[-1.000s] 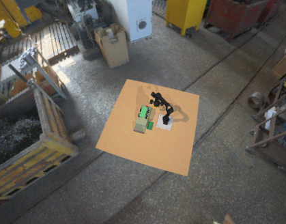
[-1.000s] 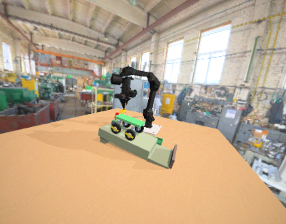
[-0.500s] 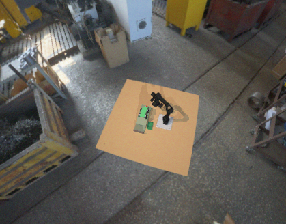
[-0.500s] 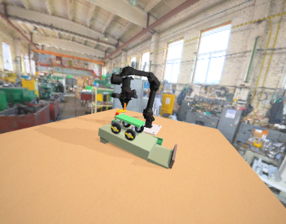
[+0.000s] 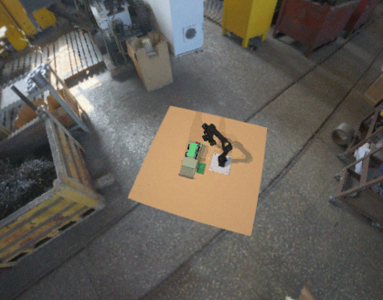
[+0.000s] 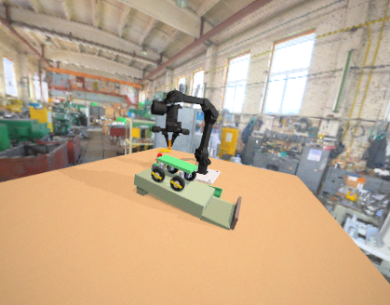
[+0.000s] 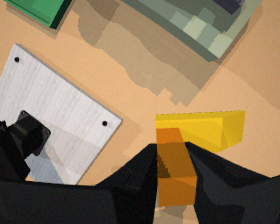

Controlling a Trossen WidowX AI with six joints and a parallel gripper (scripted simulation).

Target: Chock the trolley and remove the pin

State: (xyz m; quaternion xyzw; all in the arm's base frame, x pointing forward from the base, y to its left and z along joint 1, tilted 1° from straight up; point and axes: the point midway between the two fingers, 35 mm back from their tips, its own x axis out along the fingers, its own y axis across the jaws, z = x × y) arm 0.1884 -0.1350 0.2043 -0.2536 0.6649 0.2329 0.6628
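Chock [image 5: 207, 143] [image 6: 167, 151] [image 7: 201, 131] hangs by its orange handle, clamped in my gripper [image 5: 207, 140] [image 6: 169, 143] [image 7: 169, 149], short of any wheel. Beyond my fingers, the trolley [image 5: 192, 149] [image 6: 177, 164] stands on the ramp [image 5: 189, 167] [image 6: 178, 194] [image 7: 178, 30], red-headed pin [image 6: 159, 154] apparently in place; the tray [image 5: 201, 168] [image 6: 218, 192] [image 7: 33, 11] lies farther off. Wedging, pin-pulling and dropping remain.

Cardboard box [image 5: 151, 64] beside white cabinet [image 5: 178, 27]. Yellow cabinet [image 5: 248, 19] [image 6: 229, 140], upright. Yellow-sided container [image 5: 74, 203] holding dark scrap. Reddish bins [image 5: 312, 23] [image 6: 20, 163]. Tall windows [image 6: 289, 76] in a pale brick wall [image 6: 338, 99].
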